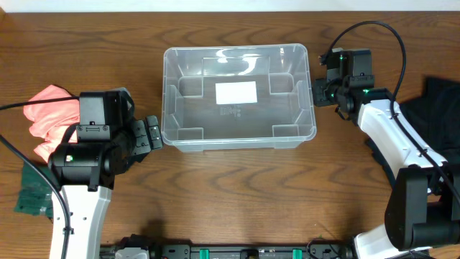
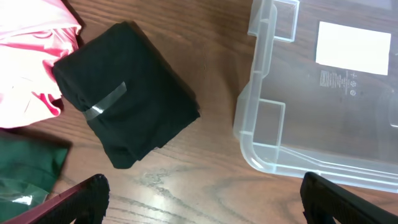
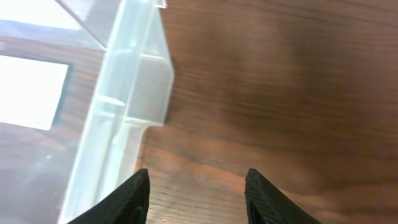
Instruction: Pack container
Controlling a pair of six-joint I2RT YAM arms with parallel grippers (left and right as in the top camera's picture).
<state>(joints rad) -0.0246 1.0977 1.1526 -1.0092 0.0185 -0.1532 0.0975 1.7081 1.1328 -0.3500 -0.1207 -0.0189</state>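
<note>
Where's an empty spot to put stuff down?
Inside the container: nothing in it. Also the bare table along its near long side. Crowded on the left: pink cloth, black bundle, green item. Far right lies a dark cloth.

container (image 1: 287, 133) | clear plastic, rectangular, rounded corners, rimmed | upright, open, empty | white label on bottom | table centre

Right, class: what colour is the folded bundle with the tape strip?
The folded bundle is black, clearest in the left wrist view.
</note>
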